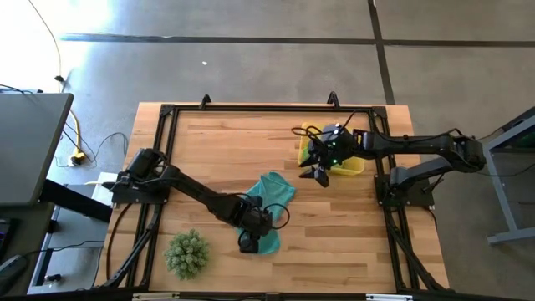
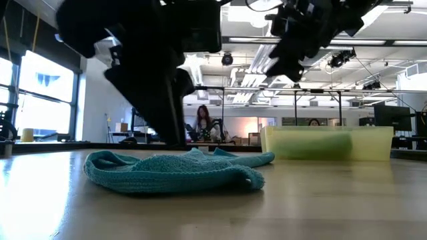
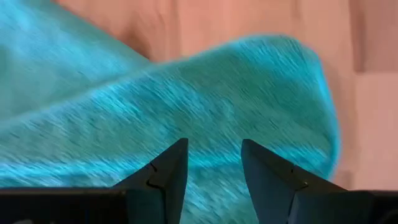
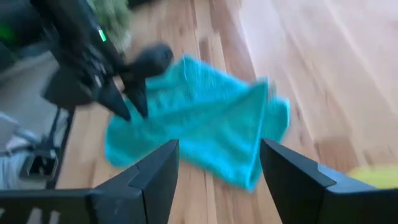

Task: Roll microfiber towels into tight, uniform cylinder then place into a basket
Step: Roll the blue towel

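A teal-blue microfiber towel (image 1: 272, 194) lies crumpled and flat on the wooden table (image 1: 351, 242), near its middle. My left gripper (image 1: 249, 242) hangs open just over the towel's near end, pointing steeply down, with the cloth (image 3: 186, 93) showing below its fingertips. The right wrist view shows the towel (image 4: 199, 118) with the left gripper's fingers (image 4: 127, 106) at its edge. My right gripper (image 1: 319, 174) is open in the air beside the yellow basket (image 1: 355, 165), which holds a lime-green towel (image 2: 313, 143).
A spiky green ball-shaped plant (image 1: 185, 253) stands near the table's front left. A black frame (image 1: 251, 109) runs around the tabletop. Bare wood lies between the teal towel and the basket (image 2: 327, 143) and along the far side.
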Robot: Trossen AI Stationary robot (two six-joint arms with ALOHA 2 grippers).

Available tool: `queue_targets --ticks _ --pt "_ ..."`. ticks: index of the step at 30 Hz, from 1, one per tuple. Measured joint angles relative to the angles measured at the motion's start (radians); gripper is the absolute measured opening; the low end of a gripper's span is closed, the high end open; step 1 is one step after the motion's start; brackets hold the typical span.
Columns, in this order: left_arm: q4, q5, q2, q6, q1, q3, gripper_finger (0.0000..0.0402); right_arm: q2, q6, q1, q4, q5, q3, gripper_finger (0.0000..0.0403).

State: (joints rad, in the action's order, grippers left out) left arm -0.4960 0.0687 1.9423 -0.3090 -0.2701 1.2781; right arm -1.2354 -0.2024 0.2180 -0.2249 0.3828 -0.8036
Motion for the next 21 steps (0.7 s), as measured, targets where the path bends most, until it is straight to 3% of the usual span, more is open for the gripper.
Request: queue_targets --ticks 7,15,21 --pt "-0.028 0.014 -0.001 -0.004 0.001 0.001 0.0142 0.0 0.0 -0.001 0.093 0.0 0.0 0.0215" --pt "-0.02 0.015 -0.002 0.123 0.0 0.002 0.0162 0.0 0.085 -0.003 0.098 -0.042 0.0 0.0215" --pt "-0.063 0.107 -0.005 0.177 0.024 -0.015 0.0177 -0.039 0.07 -0.046 0.1 -0.098 -0.001 0.0215"
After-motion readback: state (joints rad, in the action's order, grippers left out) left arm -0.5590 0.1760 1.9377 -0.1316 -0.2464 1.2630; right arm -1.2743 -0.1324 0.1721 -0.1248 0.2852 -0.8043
